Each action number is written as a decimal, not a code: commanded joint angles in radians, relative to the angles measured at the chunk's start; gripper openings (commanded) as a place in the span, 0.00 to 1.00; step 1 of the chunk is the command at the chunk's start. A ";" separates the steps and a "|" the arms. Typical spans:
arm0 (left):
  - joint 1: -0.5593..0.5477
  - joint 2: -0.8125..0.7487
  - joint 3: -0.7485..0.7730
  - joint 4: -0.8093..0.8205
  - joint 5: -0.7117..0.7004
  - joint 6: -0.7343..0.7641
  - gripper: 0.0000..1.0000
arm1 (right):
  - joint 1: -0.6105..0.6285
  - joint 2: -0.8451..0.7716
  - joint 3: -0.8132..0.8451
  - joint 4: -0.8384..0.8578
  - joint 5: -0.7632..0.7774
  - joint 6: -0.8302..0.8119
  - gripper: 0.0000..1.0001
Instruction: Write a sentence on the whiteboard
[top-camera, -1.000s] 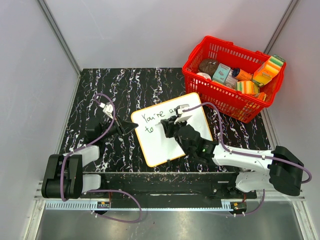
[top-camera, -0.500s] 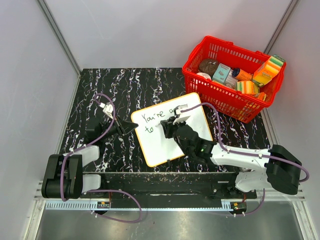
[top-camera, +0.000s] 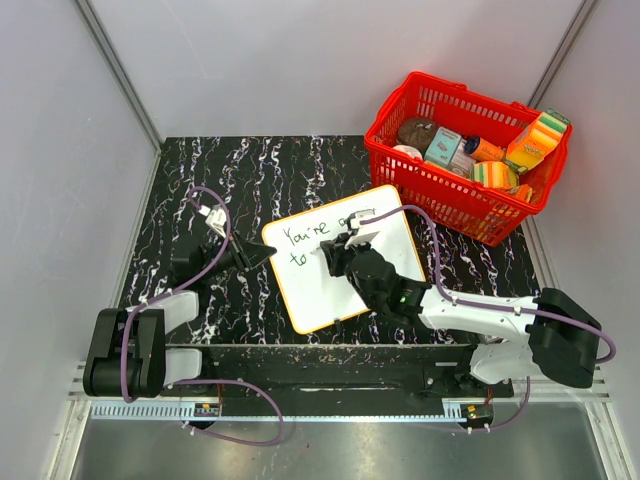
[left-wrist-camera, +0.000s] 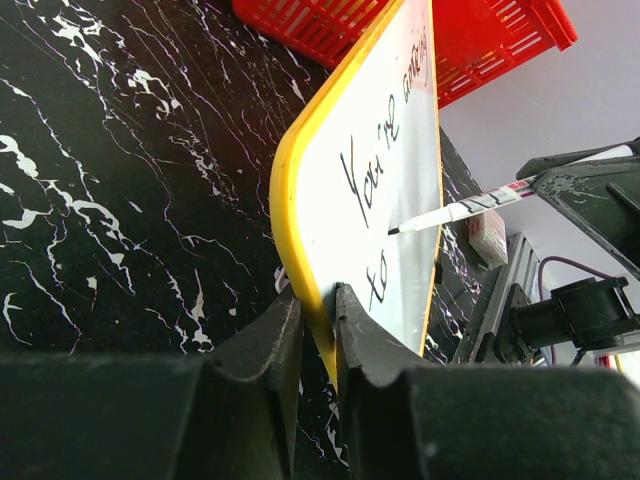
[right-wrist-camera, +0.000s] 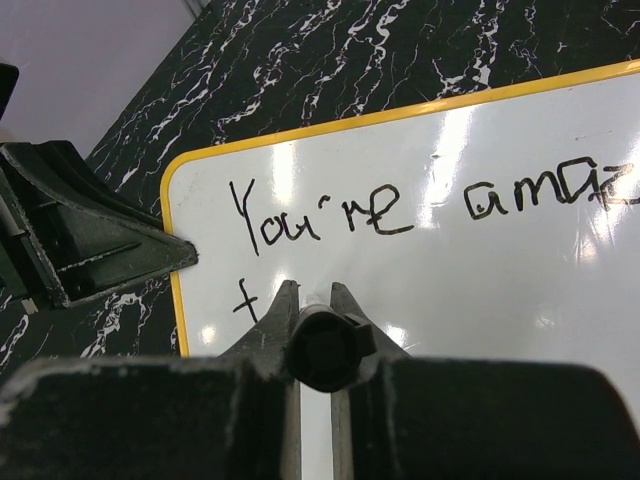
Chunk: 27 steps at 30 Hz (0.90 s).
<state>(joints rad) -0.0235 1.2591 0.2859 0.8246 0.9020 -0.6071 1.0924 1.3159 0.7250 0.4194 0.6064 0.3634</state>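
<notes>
The whiteboard (top-camera: 322, 296) lies tilted on the black marbled table, white with a yellow rim. "You're amaz" is written on the top line, and "to" starts the second line (left-wrist-camera: 378, 283). My left gripper (top-camera: 264, 256) is shut on the board's left rim (left-wrist-camera: 316, 302). My right gripper (top-camera: 333, 256) is shut on a white marker (left-wrist-camera: 470, 207) with a black end cap (right-wrist-camera: 320, 350). The marker's tip touches the whiteboard (right-wrist-camera: 480, 290) just right of "to". My left gripper (right-wrist-camera: 100, 245) shows at the board's edge in the right wrist view.
A red basket (top-camera: 450, 196) with several groceries stands at the back right, touching the whiteboard's far corner. Grey walls enclose the table on three sides. The right arm's cable loops over the board's right part (top-camera: 425, 225).
The right gripper and marker have crept slightly left and toward the near edge over the board. The left gripper and the whiteboard have stayed still.
</notes>
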 joint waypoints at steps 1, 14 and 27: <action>-0.004 0.014 0.004 0.010 -0.012 0.075 0.00 | -0.009 0.014 0.022 0.015 -0.016 0.002 0.00; -0.004 0.014 0.004 0.015 -0.012 0.073 0.00 | -0.009 0.000 0.005 -0.001 -0.057 0.012 0.00; -0.004 0.014 0.004 0.011 -0.011 0.075 0.00 | -0.009 -0.024 -0.033 -0.025 -0.069 0.035 0.00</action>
<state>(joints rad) -0.0235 1.2591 0.2859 0.8242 0.9024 -0.6067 1.0904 1.3155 0.7132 0.4206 0.5472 0.3874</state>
